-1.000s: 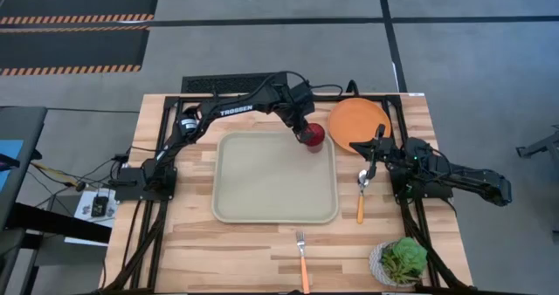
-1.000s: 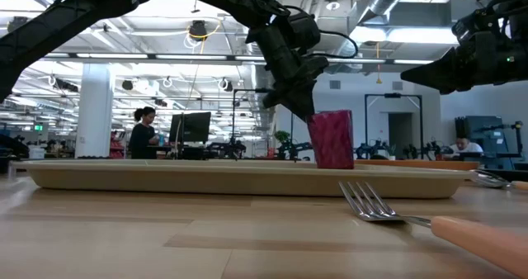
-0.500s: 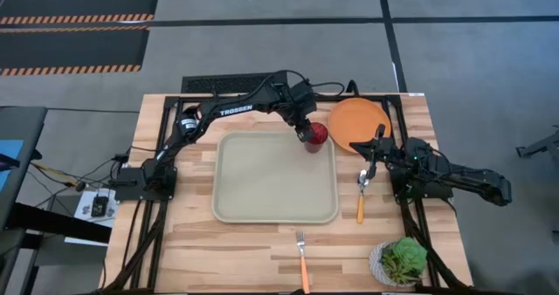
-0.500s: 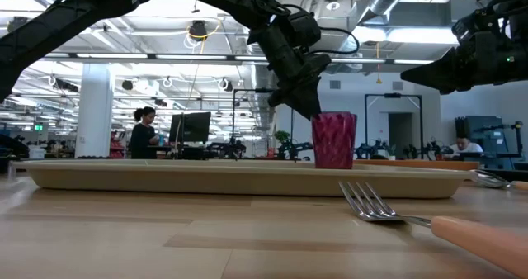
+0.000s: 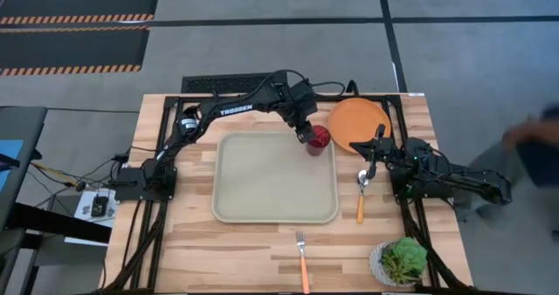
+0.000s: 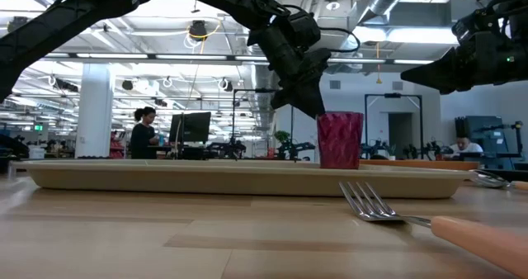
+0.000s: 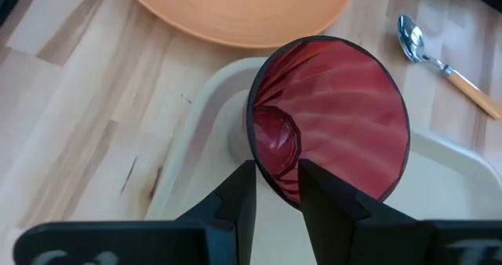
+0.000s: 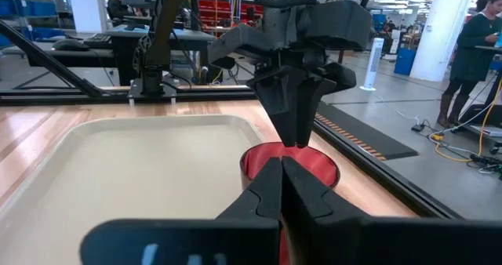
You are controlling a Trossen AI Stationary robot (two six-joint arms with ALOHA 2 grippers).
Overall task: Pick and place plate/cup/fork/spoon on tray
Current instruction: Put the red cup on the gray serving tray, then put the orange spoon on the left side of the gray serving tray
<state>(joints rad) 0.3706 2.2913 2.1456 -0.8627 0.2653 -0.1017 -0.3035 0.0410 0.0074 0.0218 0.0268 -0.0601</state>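
Observation:
The dark-red cup (image 5: 319,139) stands upright at the far right corner of the pale grey-green tray (image 5: 262,177). Its base is hidden behind the tray's rim (image 6: 206,178) in the low view. My left gripper (image 5: 307,133) is part open at the cup's rim. My right gripper (image 5: 373,155) is shut and empty, in the air above the bowl end of the spoon (image 5: 361,195). The orange plate (image 5: 358,120) lies on the table just beyond the tray's far right corner. The fork (image 5: 302,260) lies near the table's near edge. My left gripper is part open astride the cup's wall at its rim (image 7: 271,183), on the cup's left side, with one finger inside the cup (image 7: 321,198) and one outside. The fingers slant down from the far left. The cup is upright; I cannot tell whether its base rests on the tray.
A white pot with a green plant (image 5: 400,262) stands at the near right corner. A blurred person (image 5: 533,147) is beside the table's right edge. The tray's middle and left side are bare.
My left gripper has gone a little toward the table's right edge with the cup. The cup was tilted and now stands upright. A person has come into the high view at the right.

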